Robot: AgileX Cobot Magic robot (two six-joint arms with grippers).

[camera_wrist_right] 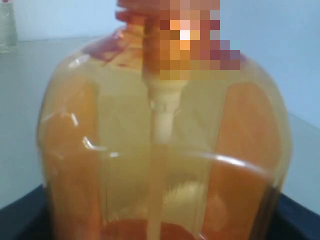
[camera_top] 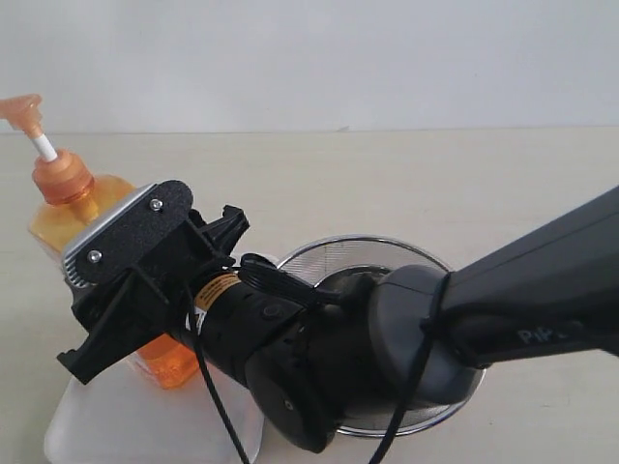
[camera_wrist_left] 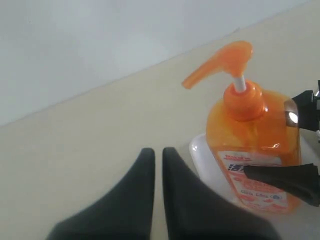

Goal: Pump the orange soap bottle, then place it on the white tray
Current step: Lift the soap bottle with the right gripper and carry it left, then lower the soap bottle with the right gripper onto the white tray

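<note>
— Exterior view first: what stands at the far left?
— The orange soap bottle (camera_top: 73, 217), leaning slightly, with its pump head raised on the white stem. Its base sits on the white tray (camera_top: 106, 425).
— What has hold of it?
— The right gripper (camera_top: 106, 300), reaching across from the right, jaws clamped on the bottle's sides. Its black body blocks most of the bottle's front.
— And in the middle?
— A round steel strainer (camera_top: 377, 253) lies on the table (camera_top: 435, 184) just beside the tray, largely hidden behind the right arm (camera_top: 542, 280), which fills the right side. A black cable (camera_top: 218, 406) hangs from the wrist across the tray's edge.
— The left gripper?
— It shows only in the left wrist view. The left gripper (camera_wrist_left: 156, 152) has its fingers drawn almost together, with a thin slit between them. It holds nothing, over bare table, near the bottle but apart from it.
</note>
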